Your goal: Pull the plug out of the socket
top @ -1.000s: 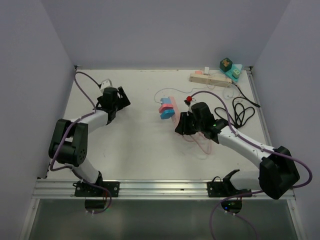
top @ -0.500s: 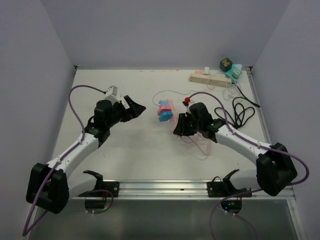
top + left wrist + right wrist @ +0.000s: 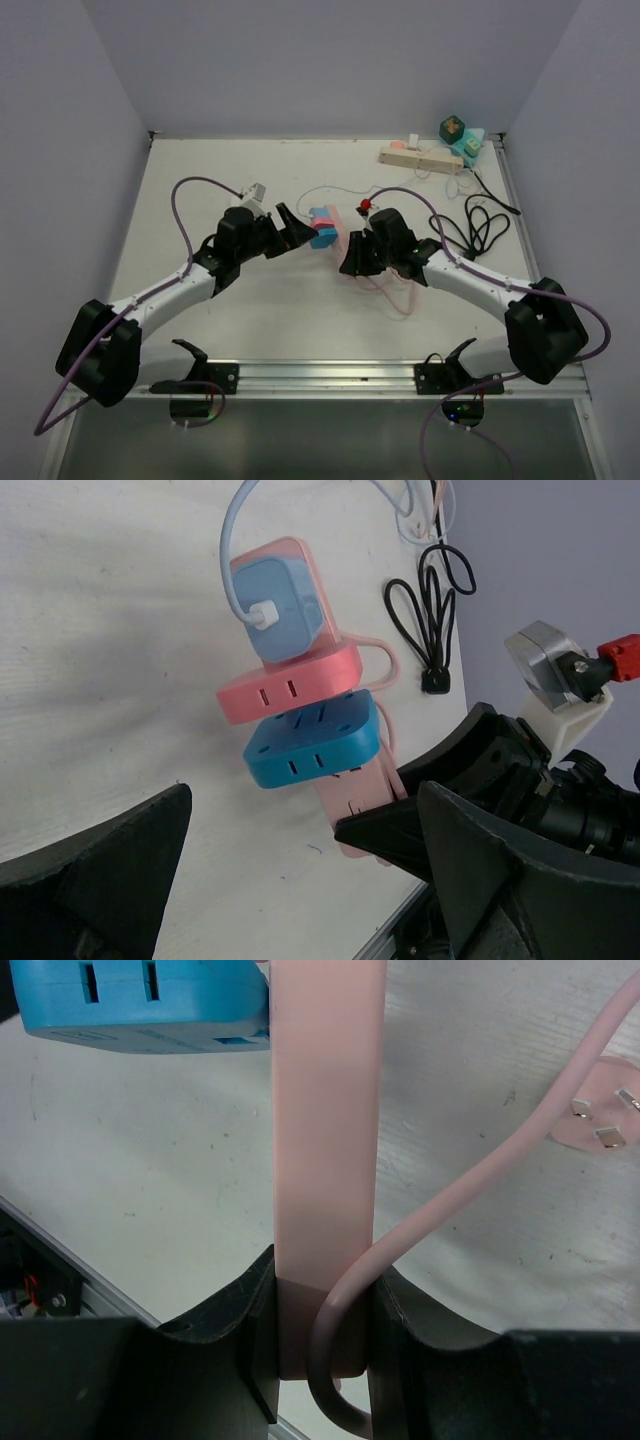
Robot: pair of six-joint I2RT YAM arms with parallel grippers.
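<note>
The right gripper [image 3: 320, 1295] was clamped on the near end of the pink power strip [image 3: 325, 1110]. Its fingers hid that end, and the strip's pink cord [image 3: 450, 1195] looped out from between them. The cord's flat plug [image 3: 595, 1125] lay on the table [image 3: 150, 1160] with 3 metal prongs showing; the picture's edge cut off the rest.

The blue plug block [image 3: 315, 740] sat near the strip's middle, its slotted face turned toward the left wrist camera. A pink adapter [image 3: 290, 685] and a light-blue one [image 3: 280, 600] were stacked against it, with a small white plug [image 3: 265, 615] in the light-blue face. Where the blue block met the strip was hidden.

The left gripper [image 3: 297, 230] stood wide open, holding nothing, just beside the blue block and not touching it.

From above, the stack read as little more than 3 patches of colour. Any print on the blocks was too small to read.

A coiled black cable [image 3: 480, 225] lay well apart, toward the right wall.
</note>
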